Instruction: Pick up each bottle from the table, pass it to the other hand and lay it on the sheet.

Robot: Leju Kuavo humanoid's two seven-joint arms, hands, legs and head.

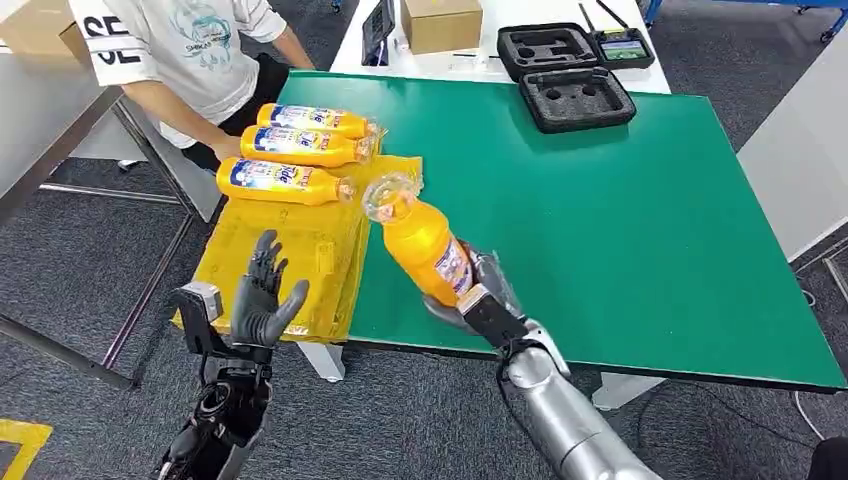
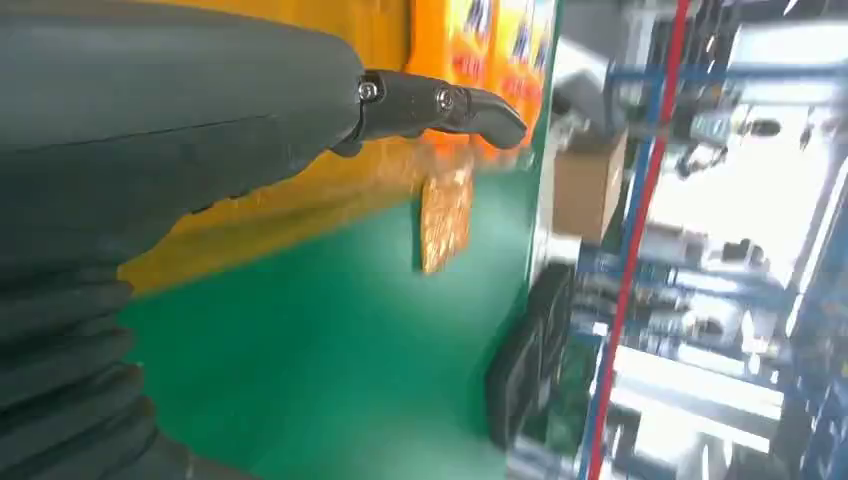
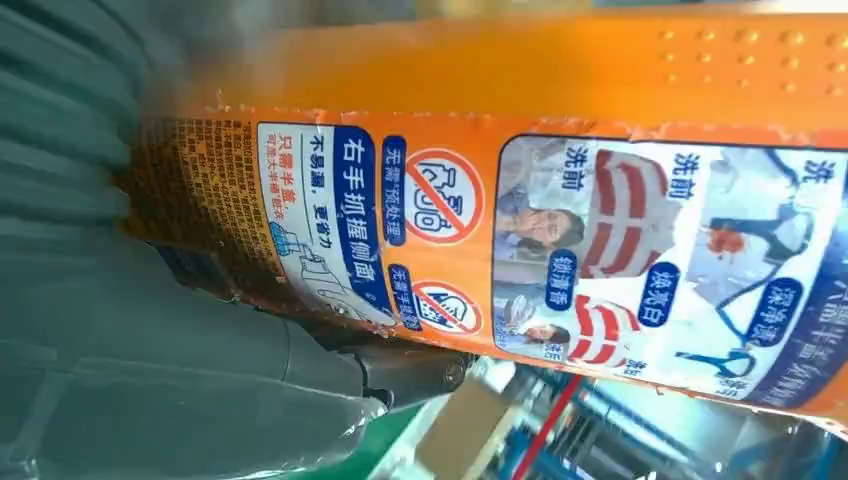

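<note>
My right hand [image 1: 478, 296] grips an orange bottle [image 1: 420, 241] by its lower body above the green table's near edge, its clear cap tilted up and toward the yellow sheet [image 1: 300, 250]. In the right wrist view the bottle's label [image 3: 560, 250] lies across the hand [image 3: 150, 330]. My left hand [image 1: 263, 296] is raised off the sheet's near left edge, fingers spread and empty; its fingers [image 2: 440, 105] reach toward the sheet [image 2: 300, 210]. Three orange bottles [image 1: 285, 181] [image 1: 305, 146] [image 1: 315, 120] lie side by side at the sheet's far end.
A person in a white shirt [image 1: 190, 50] stands at the table's far left corner, with a hand by the lying bottles. Two black foam cases [image 1: 578, 98] [image 1: 548, 48], a small device [image 1: 622, 47] and a cardboard box [image 1: 442, 24] sit at the back. The green table [image 1: 620, 220] stretches right.
</note>
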